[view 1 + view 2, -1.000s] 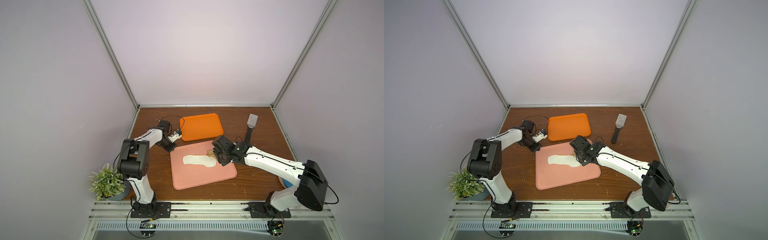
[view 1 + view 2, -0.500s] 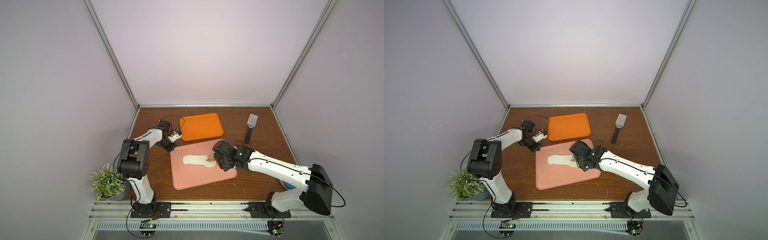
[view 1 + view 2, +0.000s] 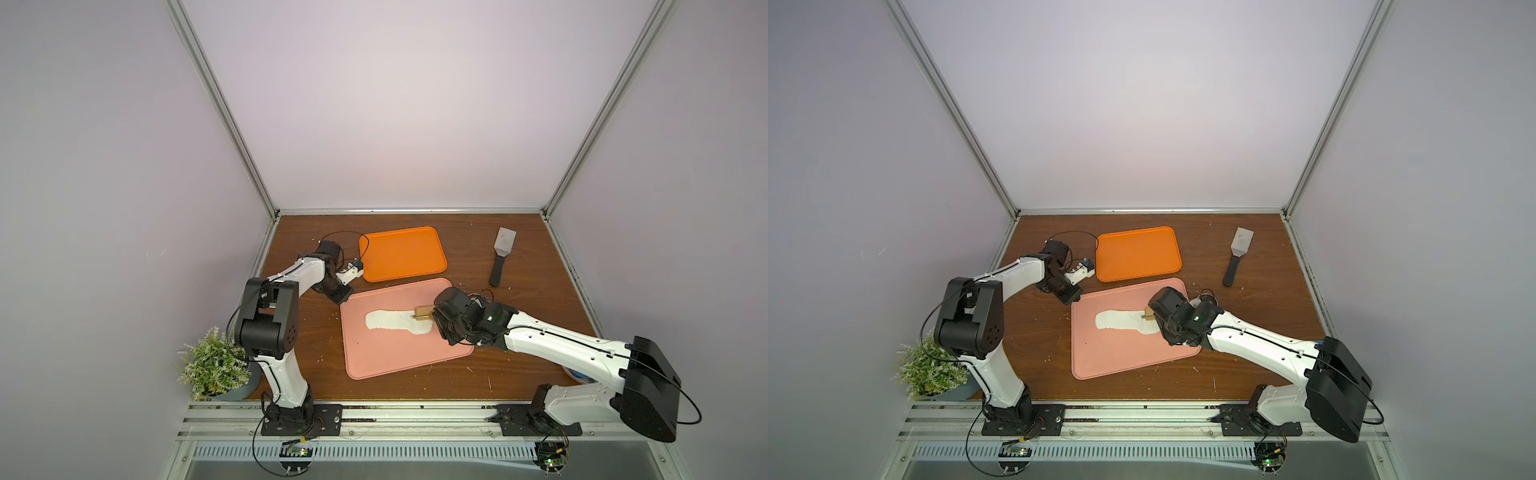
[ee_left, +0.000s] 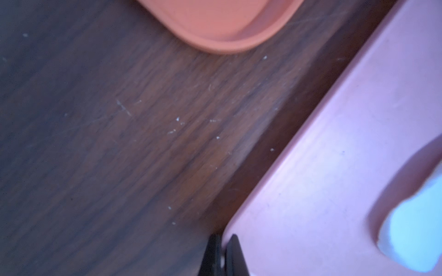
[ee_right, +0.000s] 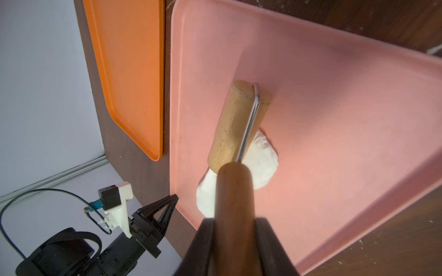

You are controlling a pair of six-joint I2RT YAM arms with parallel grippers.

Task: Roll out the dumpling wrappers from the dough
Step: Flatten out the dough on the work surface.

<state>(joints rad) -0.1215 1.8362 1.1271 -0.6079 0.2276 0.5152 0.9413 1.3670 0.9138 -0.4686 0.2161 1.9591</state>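
the pink tray (image 3: 395, 357) is placed between the two pairs of jaws. the left jaws are closed together at its corner (whether the rim is pinched cannot be told), and the right jaws are clamped on the dark handle of the roller (image 5: 235, 126). the dough (image 3: 392, 321) is found on that tray, just ahead of the right jaws and well apart from the left ones, as a long uneven white sheet. the roller's pale barrel is laid across the end nearest the right jaws. no dumpling wrappers are seen in any view, so the task is judged to be early: the dough is partly flattened, while more rolling and the shaping of round discs are left to be done.

the room is closed in by plain pale walls (image 3: 395, 104). the worktop (image 3: 540, 270) is of dark wood and is flecked with white crumbs (image 4: 177, 118). an orange tray (image 3: 401, 253) is set bare just beyond the left jaws, a potted plant (image 3: 212, 365) is kept well behind them, and a spatula (image 3: 500, 257) is left untouched well beyond the right jaws.
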